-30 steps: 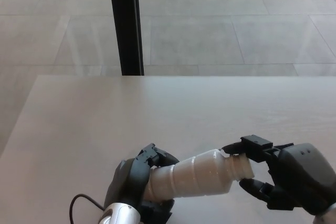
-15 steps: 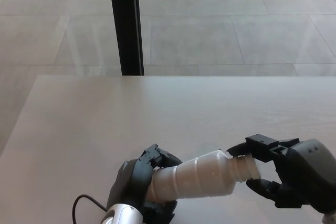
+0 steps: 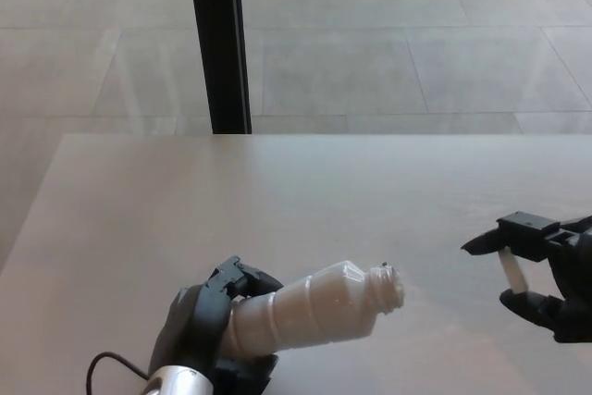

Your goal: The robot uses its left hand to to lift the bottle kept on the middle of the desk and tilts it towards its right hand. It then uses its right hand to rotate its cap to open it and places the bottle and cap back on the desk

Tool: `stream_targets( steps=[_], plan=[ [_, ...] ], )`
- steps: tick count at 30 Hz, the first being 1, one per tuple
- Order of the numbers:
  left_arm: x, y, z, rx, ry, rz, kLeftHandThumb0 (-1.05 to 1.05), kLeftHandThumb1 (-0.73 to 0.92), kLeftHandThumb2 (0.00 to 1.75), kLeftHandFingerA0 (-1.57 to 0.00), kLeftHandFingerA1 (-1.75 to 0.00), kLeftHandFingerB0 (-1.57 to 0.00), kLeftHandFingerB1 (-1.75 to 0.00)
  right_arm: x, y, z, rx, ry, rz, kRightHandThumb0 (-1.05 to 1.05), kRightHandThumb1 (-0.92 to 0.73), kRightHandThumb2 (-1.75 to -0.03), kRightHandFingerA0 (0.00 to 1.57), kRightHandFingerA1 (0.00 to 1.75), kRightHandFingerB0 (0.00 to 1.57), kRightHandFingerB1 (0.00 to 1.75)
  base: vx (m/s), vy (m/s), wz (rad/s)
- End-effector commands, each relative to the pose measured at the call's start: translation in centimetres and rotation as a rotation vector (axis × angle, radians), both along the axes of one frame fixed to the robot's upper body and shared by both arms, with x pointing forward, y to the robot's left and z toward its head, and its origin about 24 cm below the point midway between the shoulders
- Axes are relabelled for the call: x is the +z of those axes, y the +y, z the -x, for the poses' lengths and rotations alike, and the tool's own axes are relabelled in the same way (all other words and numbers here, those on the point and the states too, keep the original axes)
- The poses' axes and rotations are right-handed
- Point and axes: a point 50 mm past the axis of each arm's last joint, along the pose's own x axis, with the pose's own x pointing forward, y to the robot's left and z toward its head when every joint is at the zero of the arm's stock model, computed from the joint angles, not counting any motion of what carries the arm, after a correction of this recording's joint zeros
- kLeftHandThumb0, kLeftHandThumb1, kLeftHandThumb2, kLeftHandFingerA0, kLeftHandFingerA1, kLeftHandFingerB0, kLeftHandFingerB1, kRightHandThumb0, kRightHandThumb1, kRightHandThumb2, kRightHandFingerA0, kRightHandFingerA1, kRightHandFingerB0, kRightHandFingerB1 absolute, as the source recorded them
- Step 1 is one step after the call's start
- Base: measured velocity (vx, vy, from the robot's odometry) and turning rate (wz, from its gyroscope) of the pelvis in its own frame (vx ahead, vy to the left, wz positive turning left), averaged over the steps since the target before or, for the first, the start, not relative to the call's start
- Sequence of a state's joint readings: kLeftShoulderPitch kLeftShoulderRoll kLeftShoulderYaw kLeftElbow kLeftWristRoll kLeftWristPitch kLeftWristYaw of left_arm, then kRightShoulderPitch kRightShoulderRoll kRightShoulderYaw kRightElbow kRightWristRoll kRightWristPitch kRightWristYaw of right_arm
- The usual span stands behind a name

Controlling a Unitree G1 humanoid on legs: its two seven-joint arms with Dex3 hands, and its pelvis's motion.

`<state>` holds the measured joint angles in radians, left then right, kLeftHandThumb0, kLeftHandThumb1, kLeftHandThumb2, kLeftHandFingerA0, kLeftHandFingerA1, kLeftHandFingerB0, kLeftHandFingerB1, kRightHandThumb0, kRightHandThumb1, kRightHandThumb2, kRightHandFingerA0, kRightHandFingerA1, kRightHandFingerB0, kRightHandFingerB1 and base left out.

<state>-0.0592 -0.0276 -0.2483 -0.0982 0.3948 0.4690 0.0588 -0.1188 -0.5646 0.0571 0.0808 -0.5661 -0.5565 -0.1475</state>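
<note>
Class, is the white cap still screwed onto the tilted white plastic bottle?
No: the white plastic bottle's neck is bare, and the right hand pinches the white cap apart from it.

light: soft, even daylight | desk [image 3: 277,201]: pale, washed-out sheen, faint shadows | floor [image 3: 370,43]: dim reflections beside post [image 3: 217,39] | focus: mildly soft throughout | edges: no clear distortion

You're in what looks like an office or lobby: pale desk [image 3: 277,191], large grey floor tiles [image 3: 370,34] and black post [image 3: 217,39] beyond the left hand [image 3: 199,326]
</note>
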Motion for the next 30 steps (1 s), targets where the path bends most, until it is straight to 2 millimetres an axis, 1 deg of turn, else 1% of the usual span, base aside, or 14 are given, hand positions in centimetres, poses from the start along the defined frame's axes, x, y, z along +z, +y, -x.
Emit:
stream_targets(
  steps=[1,8,9,10,12,13,16,19,23,24,25,27,28,30],
  plan=[
    [-1.6,1.9,0.9,0.033,0.101,-0.019,0.07,0.9,0.92,-0.88,-1.75,-0.58,-1.33,0.3,-1.4,0.3,-0.022,0.051,-0.048,-0.18,-0.64,-0.67,0.98,1.65,0.83,0.81,0.0,0.0,0.0],
    [-1.0,2.4,0.7,-0.025,0.158,-0.159,0.1,0.88,0.86,-0.54,-1.75,-0.47,-1.22,-1.6,-0.8,-0.2,-0.046,0.173,0.061,-0.24,-0.63,-0.64,0.97,1.69,0.83,0.72,0.0,0.0,0.0],
    [-0.8,2.6,0.3,-0.089,0.164,-0.248,0.13,0.87,0.82,-0.74,-1.59,-0.51,-1.13,-2.0,-0.7,-0.3,-0.048,0.211,0.088,-0.22,-0.63,-0.63,0.95,1.7,0.8,0.7,0.0,0.0,0.0],
    [-0.5,2.8,-0.3,-0.158,0.182,-0.372,0.1,0.8,0.68,-0.71,-1.39,-0.57,-0.98,-2.4,-0.7,-0.4,-0.049,0.246,0.119,-0.23,-0.62,-0.65,0.94,1.63,0.84,0.71,0.0,0.0,0.0],
    [0.4,3.1,-1.4,-0.237,0.239,-0.557,0.07,0.79,0.67,-0.56,-1.36,-0.57,-0.79,-3.0,-0.5,-0.7,-0.057,0.298,0.165,-0.23,-0.62,-0.64,0.93,1.65,0.84,0.7,0.0,0.0,0.0],
    [0.8,3.2,-1.9,-0.272,0.265,-0.646,0.03,0.78,0.61,-0.62,-1.08,-0.53,-0.61,-3.4,-0.4,-0.8,-0.053,0.317,0.189,-0.24,-0.59,-0.64,0.92,1.6,0.86,0.72,0.0,0.0,0.0],
    [1.9,3.5,-3.1,-0.343,0.301,-0.858,-0.03,0.71,0.59,-0.65,-0.88,-0.5,-0.5,-4.3,0.1,-1.0,-0.074,0.389,0.298,-0.24,-0.6,-0.61,0.86,1.63,0.85,0.7,0.0,0.0,0.0],
    [2.8,2.7,-4.3,-0.422,0.334,-1.02,-0.09,0.7,0.6,-0.65,-0.59,-0.54,-0.48,-5.5,0.6,-1.6,-0.105,0.453,0.383,-0.24,-0.64,-0.63,0.82,1.45,0.71,0.62,0.0,0.0,0.0],
    [3.2,1.7,-4.6,-0.458,0.327,-1.06,-0.1,0.67,0.59,-0.77,-0.68,-0.63,-0.52,-6.3,0.9,-2.1,-0.14,0.511,0.436,-0.33,-0.62,-0.6,0.83,1.33,0.54,0.48,0.0,0.0,0.0],
    [3.3,1.5,-4.7,-0.458,0.33,-1.056,-0.1,0.65,0.58,-0.77,-0.68,-0.6,-0.5,-6.5,1.0,-2.2,-0.152,0.518,0.469,-0.37,-0.63,-0.59,0.73,1.15,0.49,0.44,0.0,0.0,0.0],
    [3.3,1.0,-4.7,-0.466,0.332,-1.05,-0.13,0.66,0.57,-0.72,-0.6,-0.58,-0.49,-6.8,1.0,-2.4,-0.17,0.542,0.498,-0.46,-0.51,-0.87,0.52,0.73,0.31,0.52,0.0,0.0,0.0],
    [3.4,0.9,-4.7,-0.465,0.336,-1.051,-0.13,0.66,0.57,-0.72,-0.6,-0.58,-0.49,-6.8,1.0,-2.5,-0.174,0.544,0.503,-0.46,-0.51,-0.87,0.52,0.73,0.31,0.52,0.0,0.0,0.0],
    [3.2,0.8,-4.7,-0.448,0.33,-1.001,-0.11,0.64,0.58,-0.68,-0.65,-0.56,-0.52,-7.0,1.0,-2.4,-0.188,0.542,0.525,-0.43,-0.67,-0.59,0.46,0.61,0.32,0.38,0.0,0.0,0.0],
    [3.2,0.8,-4.6,-0.44,0.337,-0.977,-0.1,0.65,0.58,-0.68,-0.65,-0.54,-0.52,-7.1,1.0,-2.5,-0.195,0.543,0.554,-0.46,-0.67,-0.59,0.43,0.67,0.3,0.38,0.0,0.0,0.0]
  ],
)
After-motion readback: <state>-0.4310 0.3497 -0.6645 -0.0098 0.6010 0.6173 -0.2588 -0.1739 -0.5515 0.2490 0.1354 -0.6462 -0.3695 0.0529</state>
